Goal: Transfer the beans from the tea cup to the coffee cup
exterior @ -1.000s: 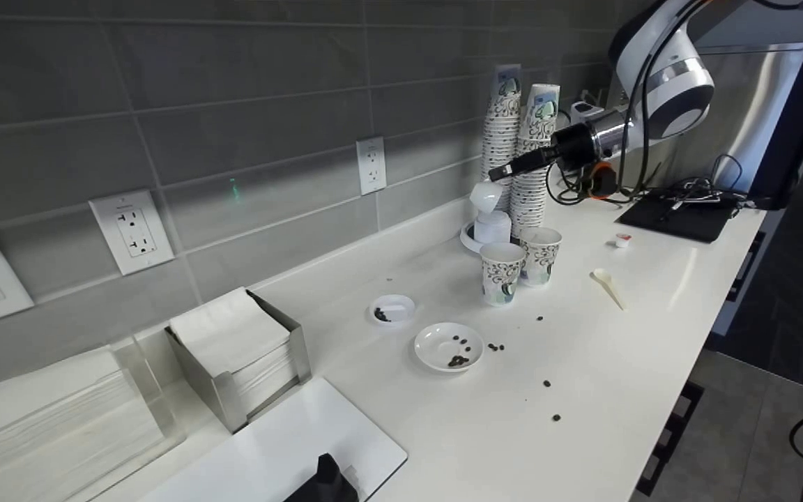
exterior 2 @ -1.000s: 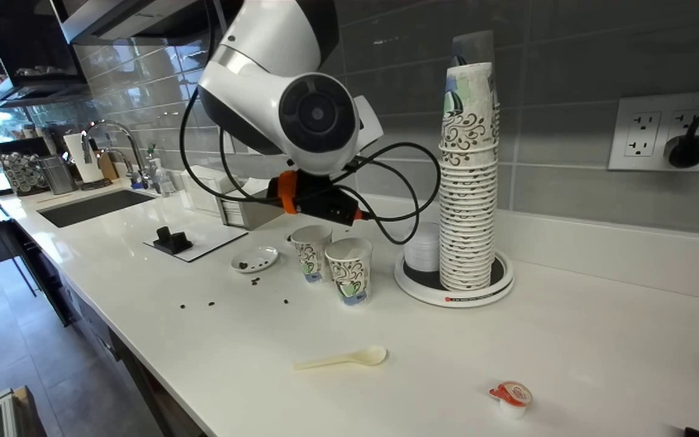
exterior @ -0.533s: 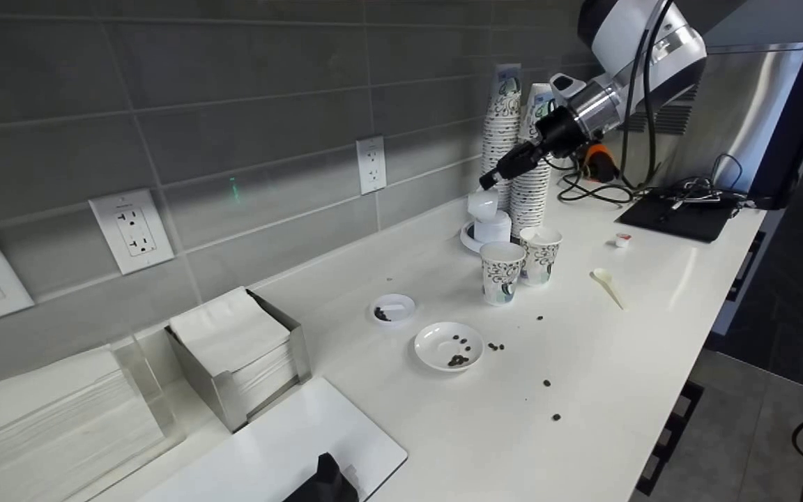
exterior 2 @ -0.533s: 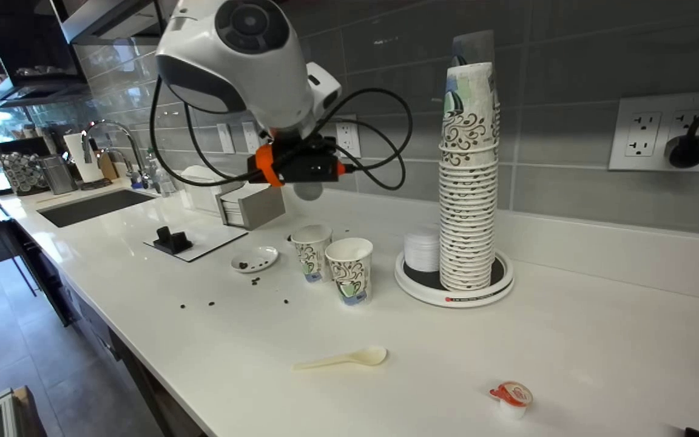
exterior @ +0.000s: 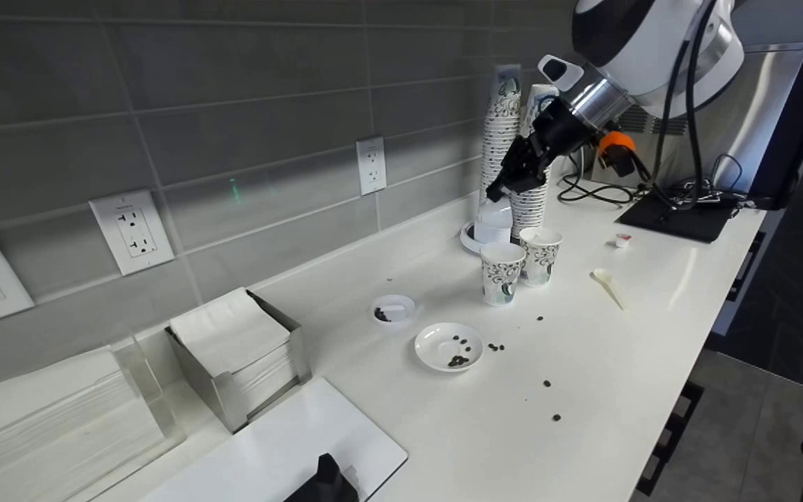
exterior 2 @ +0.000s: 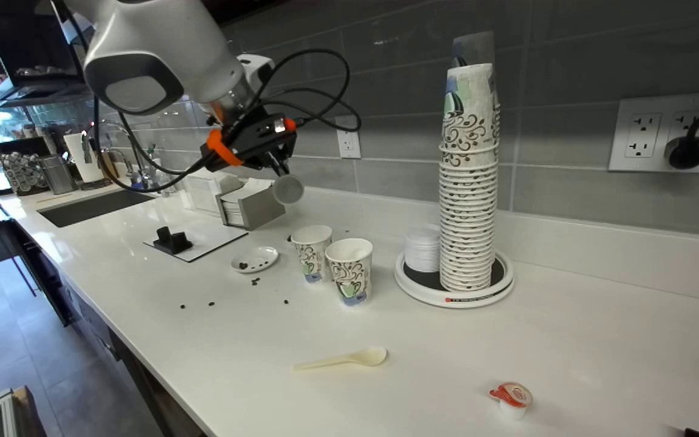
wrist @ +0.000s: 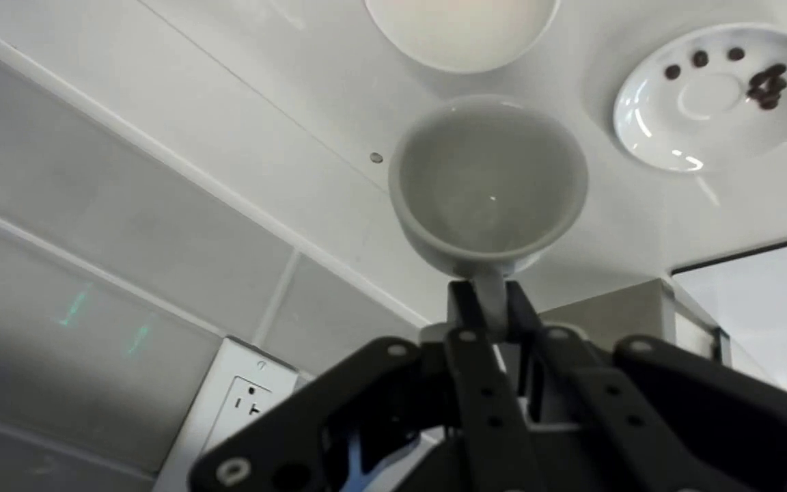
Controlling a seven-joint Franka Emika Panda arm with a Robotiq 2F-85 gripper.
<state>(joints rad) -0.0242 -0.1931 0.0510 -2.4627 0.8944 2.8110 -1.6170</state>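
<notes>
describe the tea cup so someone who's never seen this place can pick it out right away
Look above the white counter for the robot arm. At its end, the black gripper pinches a tea cup by the handle. Unlike the two patterned paper cups standing on the counter, it is plain white and held in the air.

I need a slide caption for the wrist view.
The tool grips a seemingly empty tea cup by its handle; dark beans on a white saucer at upper right.
</notes>
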